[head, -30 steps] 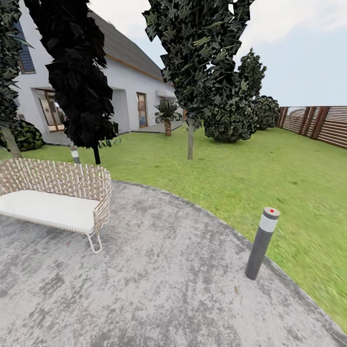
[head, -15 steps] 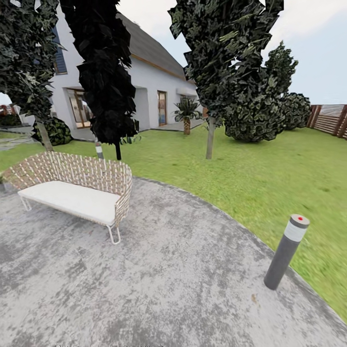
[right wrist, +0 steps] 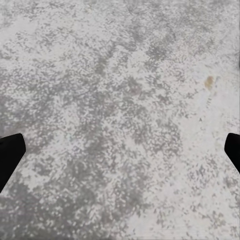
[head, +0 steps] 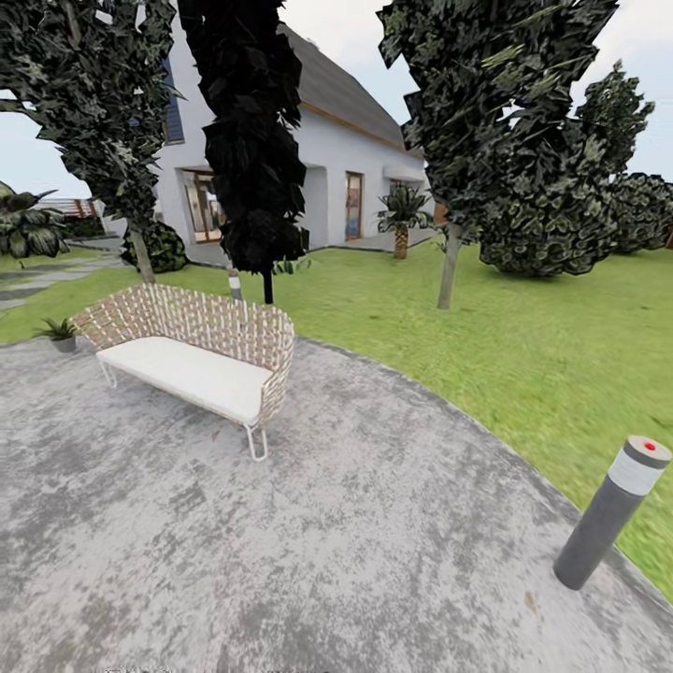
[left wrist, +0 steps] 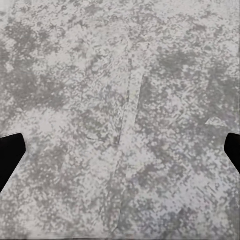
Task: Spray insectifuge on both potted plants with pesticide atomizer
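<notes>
one potted plant (head: 60,331), a low green rosette in a grey pot; both grippers' fingers (left wrist: 10,155) (right wrist: 10,155) spread apart

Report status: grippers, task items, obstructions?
Left gripper open, empty; right gripper likewise, both over patio. One potted plant left of wicker sofa. Bollard lamp at patio's right edge.

We saw a broad stretch of mottled grey round patio (head: 355,542) lying open ahead of us. On its left side stood a woven wicker bench with a white cushion (head: 192,360), with a small potted plant in a grey pot (head: 62,334) just beyond its far end. A grey bollard lamp with a red dot (head: 609,512) stood at the patio's right edge. The green lawn (head: 523,355) beyond was open between the slim tree trunks (head: 449,266).
</notes>
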{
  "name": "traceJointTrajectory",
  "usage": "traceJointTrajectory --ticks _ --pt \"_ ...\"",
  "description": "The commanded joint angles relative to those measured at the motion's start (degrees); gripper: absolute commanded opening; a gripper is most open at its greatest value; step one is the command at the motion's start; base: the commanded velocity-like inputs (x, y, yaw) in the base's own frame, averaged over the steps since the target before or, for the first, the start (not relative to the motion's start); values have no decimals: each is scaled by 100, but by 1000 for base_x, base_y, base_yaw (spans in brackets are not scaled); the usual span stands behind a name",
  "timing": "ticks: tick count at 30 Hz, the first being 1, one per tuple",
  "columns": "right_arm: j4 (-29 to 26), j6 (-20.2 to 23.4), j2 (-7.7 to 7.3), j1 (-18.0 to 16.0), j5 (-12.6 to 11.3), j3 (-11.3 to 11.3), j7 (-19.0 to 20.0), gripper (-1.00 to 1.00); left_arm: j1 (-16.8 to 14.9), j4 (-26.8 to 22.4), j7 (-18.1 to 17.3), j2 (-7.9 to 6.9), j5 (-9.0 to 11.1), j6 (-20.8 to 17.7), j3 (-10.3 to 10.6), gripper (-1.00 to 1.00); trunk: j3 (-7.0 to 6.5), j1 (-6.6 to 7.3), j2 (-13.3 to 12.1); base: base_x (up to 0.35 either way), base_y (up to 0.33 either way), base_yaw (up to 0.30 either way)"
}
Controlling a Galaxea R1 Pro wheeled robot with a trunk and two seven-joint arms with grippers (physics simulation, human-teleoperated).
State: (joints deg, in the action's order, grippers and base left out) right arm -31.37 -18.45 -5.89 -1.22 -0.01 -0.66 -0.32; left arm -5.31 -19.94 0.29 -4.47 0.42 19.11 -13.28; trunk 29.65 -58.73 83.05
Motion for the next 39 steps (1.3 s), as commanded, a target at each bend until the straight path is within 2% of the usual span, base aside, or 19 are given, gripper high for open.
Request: traceJointTrajectory --ticks 1,27,39 --pt "1 -14 0 -1 1 -4 -3 100 -5 7 4 -5 8 21 -6 100 10 0 3 0 0 271" --pt "0 -18 -7 -1 1 -22 -3 100 -5 3 -17 -10 17 36 30 100 124 0 3 0 0 271" --pt "-18 -18 -7 -1 1 -22 -3 100 -5 7 -11 -28 29 31 1 100 407 -263 484 0 0 235"
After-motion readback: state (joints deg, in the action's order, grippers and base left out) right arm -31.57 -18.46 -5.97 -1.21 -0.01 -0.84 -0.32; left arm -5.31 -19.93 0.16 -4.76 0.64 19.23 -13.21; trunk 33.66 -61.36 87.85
